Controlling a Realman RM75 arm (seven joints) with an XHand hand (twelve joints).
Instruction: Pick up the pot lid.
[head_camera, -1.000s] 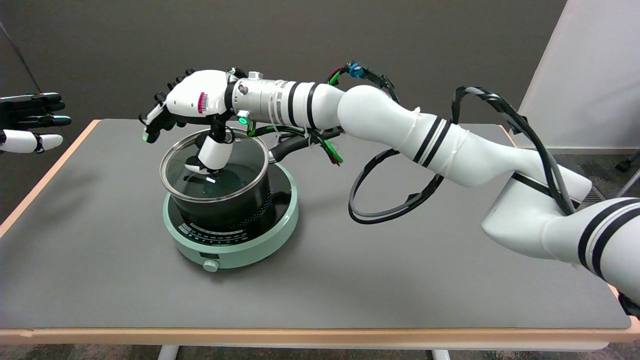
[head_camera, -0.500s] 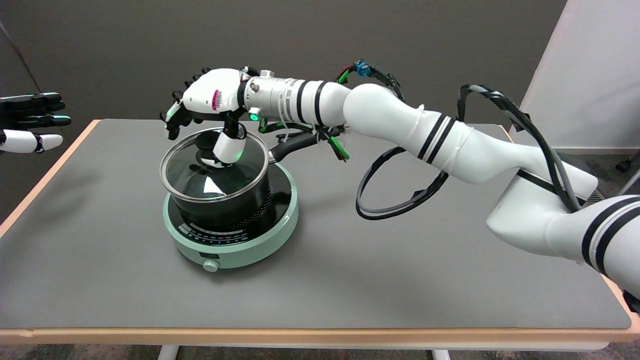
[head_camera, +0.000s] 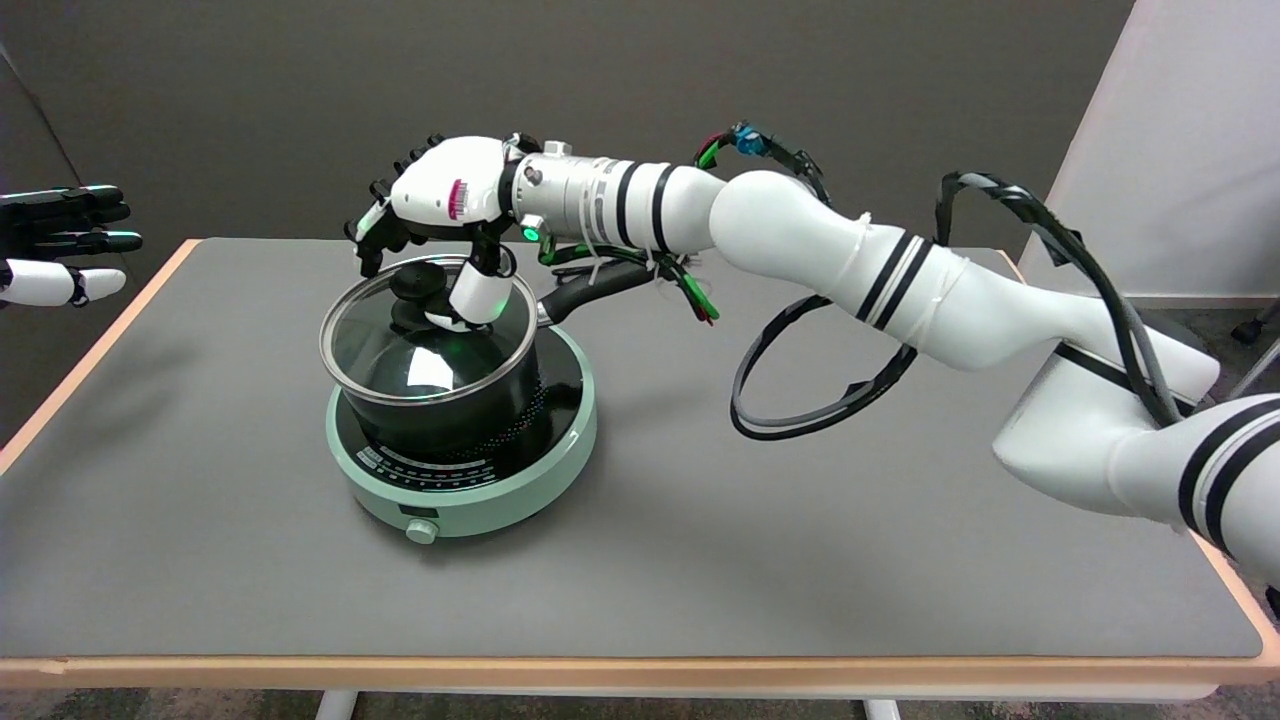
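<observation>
Lid (head_camera: 425, 345) on the pot (head_camera: 450, 400), hand right over it

Glass lid sits flat on the black pot, which is on the green cooker (head_camera: 462, 480) left of the table's (head_camera: 800, 560) middle, with loads of bare tabletop all round. Right hand (head_camera: 440, 200) hangs over the lid's far side, thumb down beside the black knob (head_camera: 413, 285), other fingers curled past it; can't tell if it's gripping. Pot handle (head_camera: 590, 290) points right.
</observation>
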